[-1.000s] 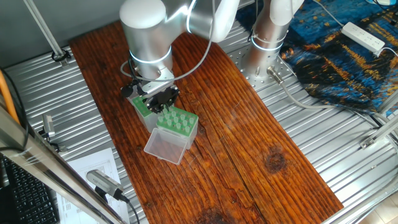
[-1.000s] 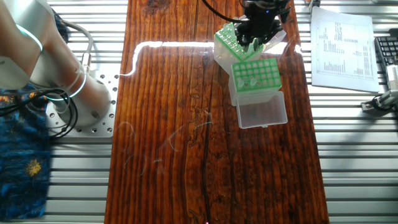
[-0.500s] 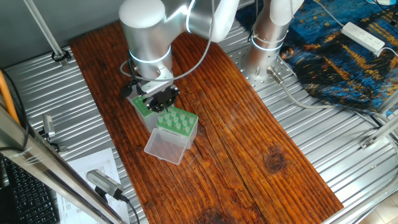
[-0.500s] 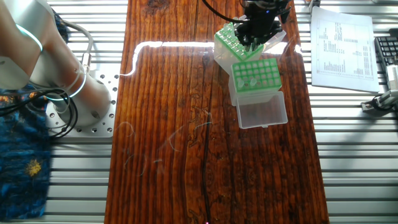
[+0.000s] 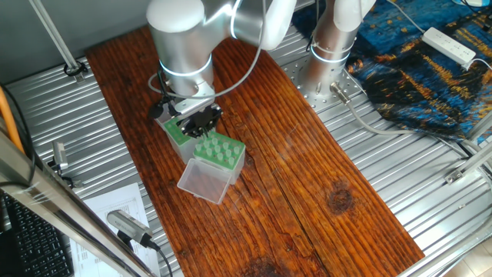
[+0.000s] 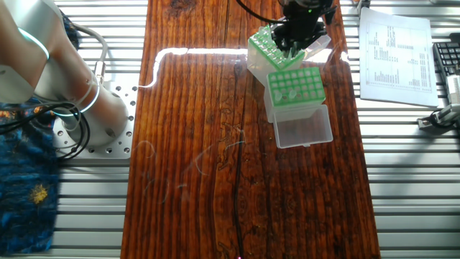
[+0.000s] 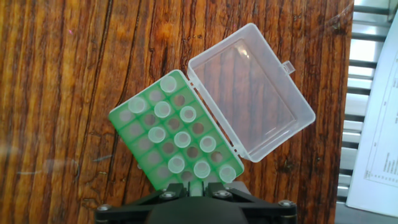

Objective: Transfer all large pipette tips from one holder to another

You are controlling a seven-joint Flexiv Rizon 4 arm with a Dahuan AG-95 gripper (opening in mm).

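Hand (image 7: 196,186) lifted slightly, large pipette tips (image 7: 181,139) directly beneath, green rack (image 7: 134,144)

Down on the desk (image 6: 194,144) now: dark reddish wooden boards with a strong grain and a knot, a bright glare streak running across the far end in the other fixed view. Two green racks sit in clear boxes on the wood. One green rack (image 6: 296,86) has its clear hinged lid (image 6: 303,129) flipped open and sticking out over the boards beside it. The second green rack (image 6: 260,47) stands just next to it, tilted at an angle and partly hidden. Ribbed metal tabletop (image 6: 410,180) flanks the wood on both sides, and a printed sheet (image 6: 397,50) lies on that metal.
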